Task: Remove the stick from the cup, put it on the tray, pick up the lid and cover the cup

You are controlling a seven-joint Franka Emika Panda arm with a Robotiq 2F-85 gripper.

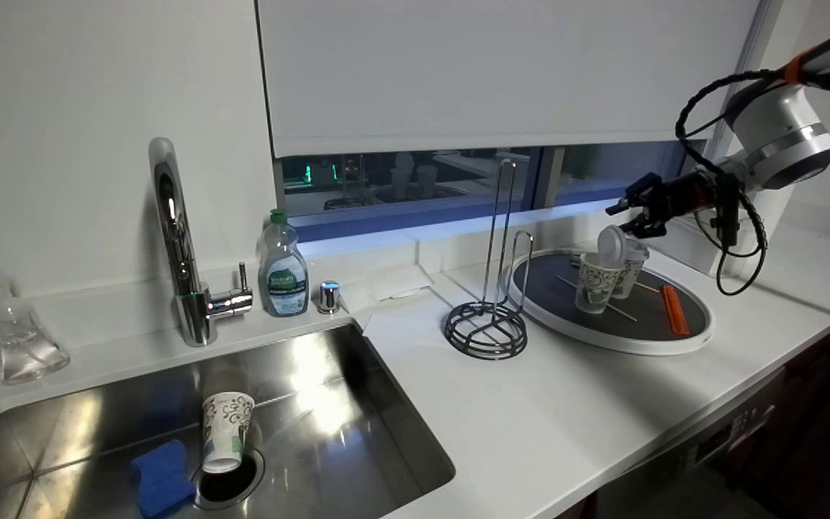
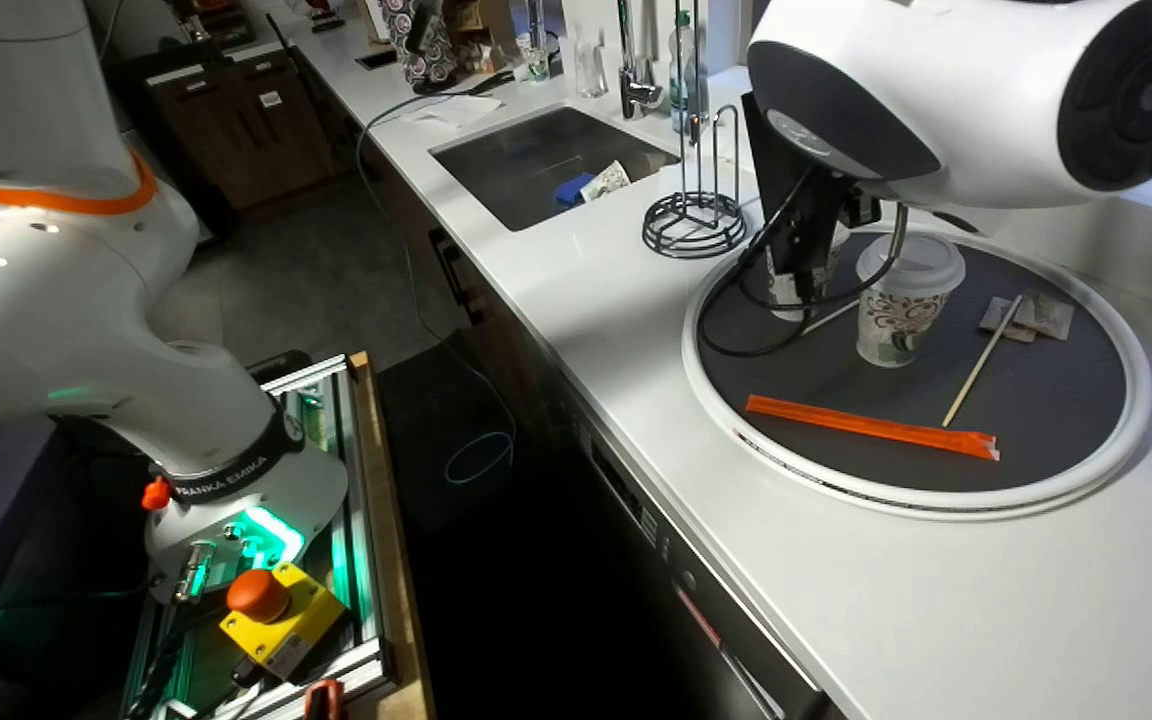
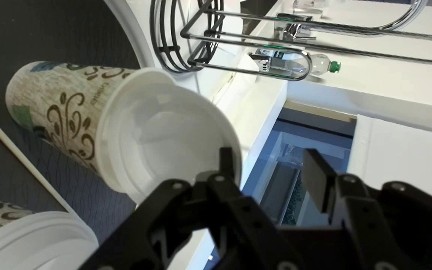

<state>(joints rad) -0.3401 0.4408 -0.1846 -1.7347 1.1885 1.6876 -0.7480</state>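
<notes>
Hand, fingers parted; lid, tilted at the mouth of the cup; stick, on the tray.

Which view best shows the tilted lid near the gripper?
The wrist view: the tilted lid appears large, partly behind one finger. An exterior view shows the lid smaller; in an exterior view with the arm in front, I can't make it out.

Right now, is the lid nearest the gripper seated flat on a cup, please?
No, tipped: in an exterior view the lid stands steeply at the mouth of the cup.
</notes>
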